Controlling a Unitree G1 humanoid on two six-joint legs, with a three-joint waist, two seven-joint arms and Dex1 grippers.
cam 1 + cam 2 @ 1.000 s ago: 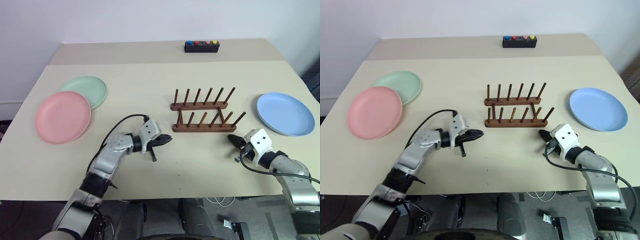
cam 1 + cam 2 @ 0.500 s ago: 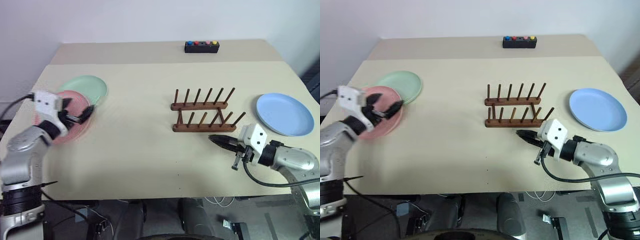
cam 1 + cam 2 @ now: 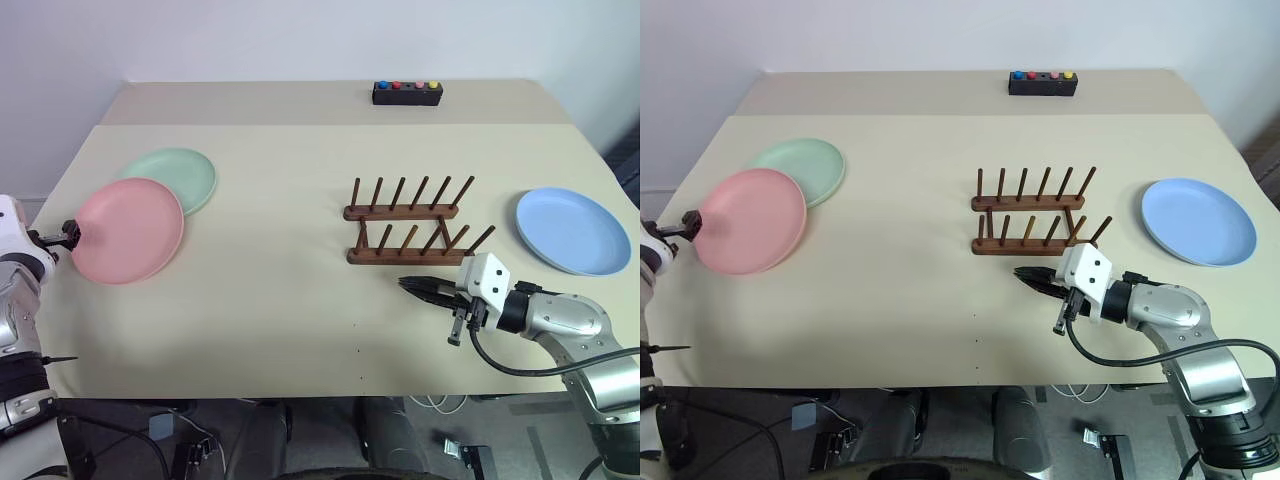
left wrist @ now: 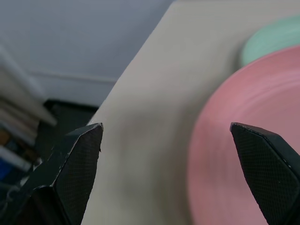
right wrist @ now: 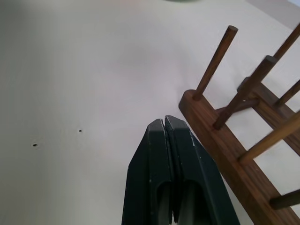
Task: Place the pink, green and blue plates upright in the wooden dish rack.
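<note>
The pink plate (image 3: pixel 128 230) lies flat at the table's left, overlapping the green plate (image 3: pixel 175 178) behind it. The blue plate (image 3: pixel 572 230) lies flat at the right. The wooden dish rack (image 3: pixel 410 222) stands empty in the middle. My left gripper (image 3: pixel 60 238) is open at the pink plate's left rim; in the left wrist view its fingers (image 4: pixel 77 161) stand wide apart with the pink plate (image 4: pixel 243 140) just ahead. My right gripper (image 3: pixel 408 285) is shut and empty, just in front of the rack's near rail (image 5: pixel 225 136).
A black box with coloured buttons (image 3: pixel 407 93) sits at the table's far edge. The table's left edge (image 4: pixel 117 93) runs close beside my left gripper. Bare tabletop lies between the pink plate and the rack.
My left arm swung from the table's middle out to the pink plate's left rim, and its gripper opened. My right gripper moved left to the front of the rack, staying shut.
</note>
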